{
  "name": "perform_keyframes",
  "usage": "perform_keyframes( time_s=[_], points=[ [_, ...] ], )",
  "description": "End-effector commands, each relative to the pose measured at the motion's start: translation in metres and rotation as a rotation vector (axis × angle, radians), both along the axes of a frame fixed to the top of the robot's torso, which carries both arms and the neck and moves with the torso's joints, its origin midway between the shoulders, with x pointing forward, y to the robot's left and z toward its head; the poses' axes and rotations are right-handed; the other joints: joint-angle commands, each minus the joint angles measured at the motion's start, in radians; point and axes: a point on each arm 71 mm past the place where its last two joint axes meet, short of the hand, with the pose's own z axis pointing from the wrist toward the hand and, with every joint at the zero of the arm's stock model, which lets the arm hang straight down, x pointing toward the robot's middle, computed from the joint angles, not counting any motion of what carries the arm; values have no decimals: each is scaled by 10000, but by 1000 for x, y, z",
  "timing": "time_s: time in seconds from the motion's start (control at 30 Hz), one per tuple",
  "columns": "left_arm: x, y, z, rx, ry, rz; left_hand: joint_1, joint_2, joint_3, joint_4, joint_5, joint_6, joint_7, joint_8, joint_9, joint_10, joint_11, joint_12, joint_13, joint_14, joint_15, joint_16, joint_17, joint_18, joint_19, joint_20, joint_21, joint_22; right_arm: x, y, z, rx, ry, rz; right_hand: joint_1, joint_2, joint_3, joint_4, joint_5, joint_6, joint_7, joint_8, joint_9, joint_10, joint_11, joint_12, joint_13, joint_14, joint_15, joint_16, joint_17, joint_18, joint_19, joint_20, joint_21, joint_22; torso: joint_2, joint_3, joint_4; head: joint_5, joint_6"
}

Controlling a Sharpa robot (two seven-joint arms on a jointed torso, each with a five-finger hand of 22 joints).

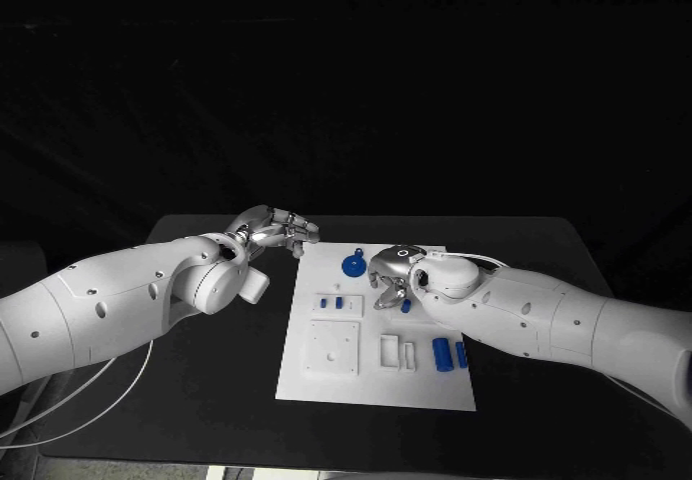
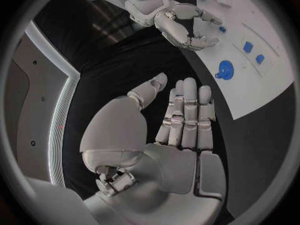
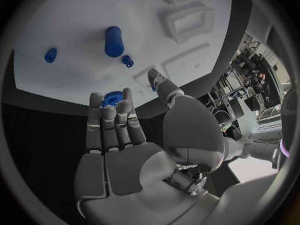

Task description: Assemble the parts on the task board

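The task board (image 1: 378, 345) is lying in the lower middle of the head view on the black bench (image 1: 202, 380), with its blue parts spread over it; a round blue gear (image 1: 353, 265) is sitting near the board's upper left corner, two small blue pieces (image 1: 330, 301) are resting just below it, and two blue cylinders (image 1: 450, 354) are lying side by side toward the right edge. The right hand (image 1: 395, 275) is hovering over the upper middle of the board, beside the gear, fingers (image 3: 109, 120) part open and holding nothing; in the right wrist view the gear is showing just past the fingertips, and the hand is probably lining up to pick the small blue part between its thumb and fingers. The left hand (image 1: 271, 232) is waiting off the board's upper left corner, over bare bench, fingers (image 2: 187, 115) straight, close together and empty; it is likely keeping out of the way, leaving the board free for the other arm. No part is being held yet, so the assembly is looking barely begun.
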Motion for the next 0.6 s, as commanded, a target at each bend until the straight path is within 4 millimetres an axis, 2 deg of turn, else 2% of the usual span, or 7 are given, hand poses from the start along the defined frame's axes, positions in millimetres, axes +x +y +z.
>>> perform_keyframes(
  time_s=[0.03, 0.17, 0.37, 0.6],
  points=[
    [-1, -5, 2, -127, 58, -232, 9, 77, -34, 16, -13, -70, -1, -59, 10, -8, 26, -42, 13, -22, 36, -68, 15, 203, -60, -114, -66, 9, 2, -4, -4, -690, 143, -111, 67, 9, 78, -13, -48, 70, -22, 52, -14, 17, -20, 46, 38, 51, -12, 47, 29, 131, 110, 4, 103, 248, 8, 0, 25, -16, -23],
    [-2, -5, 3, -128, 69, -263, 30, 90, -20, 9, 1, -73, -1, -59, 12, -11, 25, -42, 15, -22, 35, -75, 19, 205, -61, -115, -71, 12, 4, -8, -7, -1001, 319, -284, 193, -6, 345, 79, -344, 144, -40, 75, -20, 133, -41, 253, 231, 177, -59, 251, 197, 131, 386, -137, 513, 240, 36, -7, 59, -25, -27],
    [-2, -5, 5, -123, 31, -261, 51, 96, -9, 0, 17, -77, 0, -59, 14, -15, 26, -42, 17, -22, 36, -83, 27, 204, -63, -114, -78, 16, 2, -7, -8, -1071, 469, -178, 171, -62, 473, 112, -399, 121, -35, 55, -39, 47, -31, 233, 303, 113, -67, 228, 259, 131, 288, -168, 591, 225, 51, -8, 40, -4, -66],
    [-2, -6, 8, -125, -21, -274, 57, 101, -5, -1, 26, -78, 0, -58, 16, -18, 27, -42, 18, -21, 36, -86, 31, 203, -62, -113, -80, 19, 0, -5, -10, -990, 544, -104, 240, -36, 626, 103, -513, 154, -52, 73, -37, 26, -44, 242, 369, 83, -66, 227, 315, 131, 226, -170, 659, 219, 47, -1, 48, 10, -120]
  ],
)
